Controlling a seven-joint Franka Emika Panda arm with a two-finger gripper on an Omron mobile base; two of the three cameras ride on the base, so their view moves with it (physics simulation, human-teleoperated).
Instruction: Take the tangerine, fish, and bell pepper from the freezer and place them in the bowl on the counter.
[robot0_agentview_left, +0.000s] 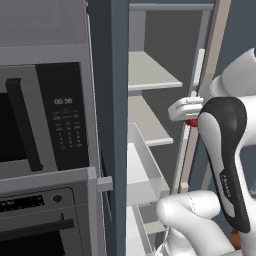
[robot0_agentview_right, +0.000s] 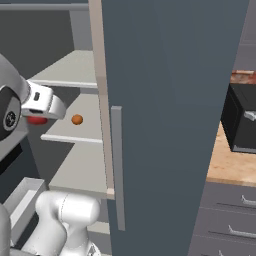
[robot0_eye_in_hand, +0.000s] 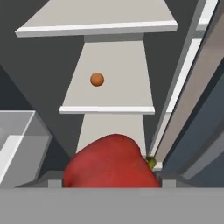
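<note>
One tangerine (robot0_eye_in_hand: 97, 79) sits on the freezer (robot0_agentview_right: 170, 100) shelf beyond the bell pepper (robot0_eye_in_hand: 111, 162).

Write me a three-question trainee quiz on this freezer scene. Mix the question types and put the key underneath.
1. True or false: the tangerine lies on a pale shelf inside the freezer.
2. Which item sits right in front of the gripper in the hand view? A) tangerine B) bell pepper C) bowl
3. Fill in: left of the freezer in the left base view stands a black-fronted ____ with a lit clock.

Key: 1 true. 2 B. 3 microwave.
</note>
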